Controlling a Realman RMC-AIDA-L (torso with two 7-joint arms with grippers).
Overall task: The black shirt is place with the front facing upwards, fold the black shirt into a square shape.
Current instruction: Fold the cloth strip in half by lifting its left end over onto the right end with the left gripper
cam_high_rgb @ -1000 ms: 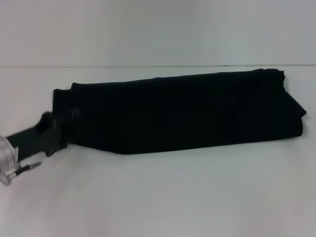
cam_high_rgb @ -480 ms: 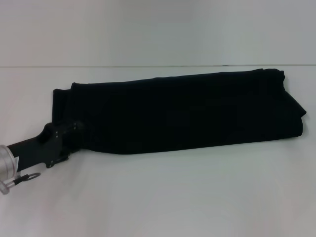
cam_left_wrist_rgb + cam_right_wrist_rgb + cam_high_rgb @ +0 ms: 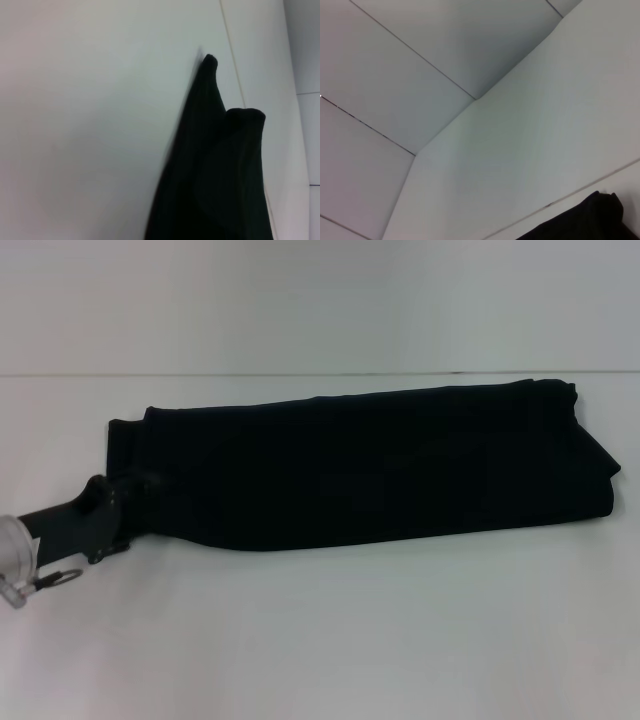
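The black shirt [image 3: 370, 465] lies on the white table [image 3: 350, 640] as a long folded band running from left to right, plain black side up, with no lettering showing. My left gripper [image 3: 140, 502] sits at the band's near left corner, dark against the cloth and touching or overlapping its edge. The left wrist view shows a folded end of the shirt [image 3: 215, 175] with two rounded corners on the table. A corner of the shirt [image 3: 585, 222] shows in the right wrist view. My right gripper does not appear in any view.
The table's back edge [image 3: 320, 373] runs behind the shirt, with a pale wall beyond it. White tabletop stretches in front of the shirt and to its left.
My left gripper pushed slightly right and down along the shirt's near left corner. The shirt's outline has barely changed.
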